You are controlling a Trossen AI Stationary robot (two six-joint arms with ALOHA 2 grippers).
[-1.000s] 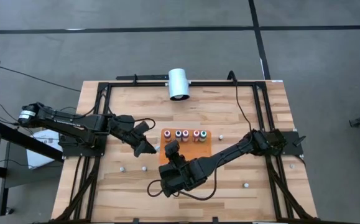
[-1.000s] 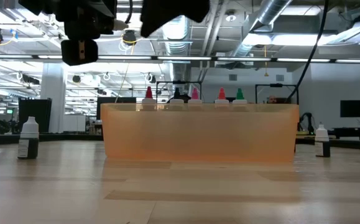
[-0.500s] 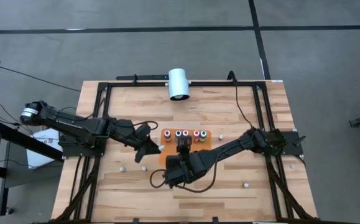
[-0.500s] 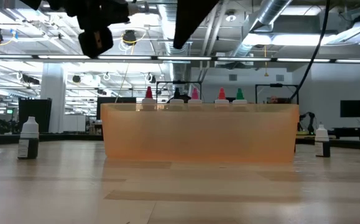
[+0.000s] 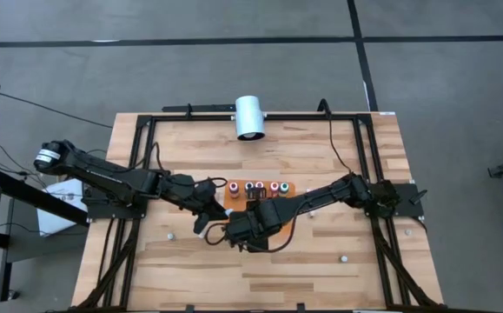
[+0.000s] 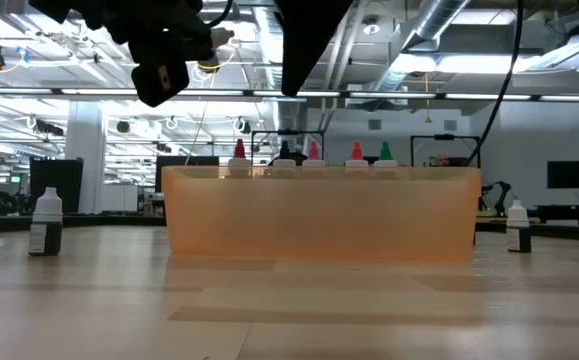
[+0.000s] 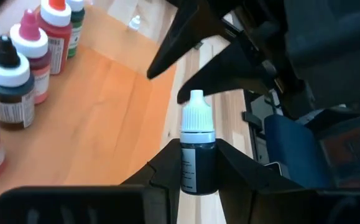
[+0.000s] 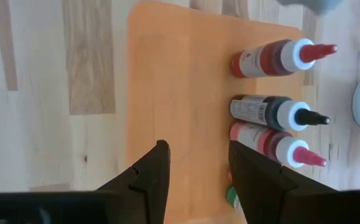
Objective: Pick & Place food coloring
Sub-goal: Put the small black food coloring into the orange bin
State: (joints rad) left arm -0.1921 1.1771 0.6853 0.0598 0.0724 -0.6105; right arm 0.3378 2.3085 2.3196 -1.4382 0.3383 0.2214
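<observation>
Several food coloring bottles (image 5: 261, 186) stand in a row on the far part of the orange mat (image 5: 260, 202); the right wrist view shows the red-tipped (image 8: 279, 57), black-tipped (image 8: 273, 112) and pink-tipped (image 8: 273, 144) ones. My left gripper (image 7: 198, 180) is shut on one more bottle (image 7: 198, 152), dark-bodied with a white cap, just left of the mat (image 7: 99, 118). My right gripper (image 8: 198, 174) is open, pointing down over the mat's (image 8: 180, 93) near part, with nothing between its fingers. My left gripper pinches the bottle's dark body (image 7: 198, 168) between its two fingers, one on each side. The fingers come nearly level from the table's left and lie along the bottle. The white cap (image 7: 196, 115) sticks out beyond the fingertips. The bottle is lifted clear of the table.
Loose small bottles stand on the wood: two near the left (image 5: 201, 228) (image 5: 171, 235), one right of the mat (image 5: 310, 191), one near the front right (image 5: 342, 258). A white cylinder (image 5: 249, 117) lies at the far edge. Black frame rails (image 5: 138, 174) run along both sides.
My left gripper has moved toward the table's right, up to the mat's left edge, rolling as it went and keeping the bottle. My right gripper has moved down and toward the table's right over the mat and tipped to point more steeply down.
</observation>
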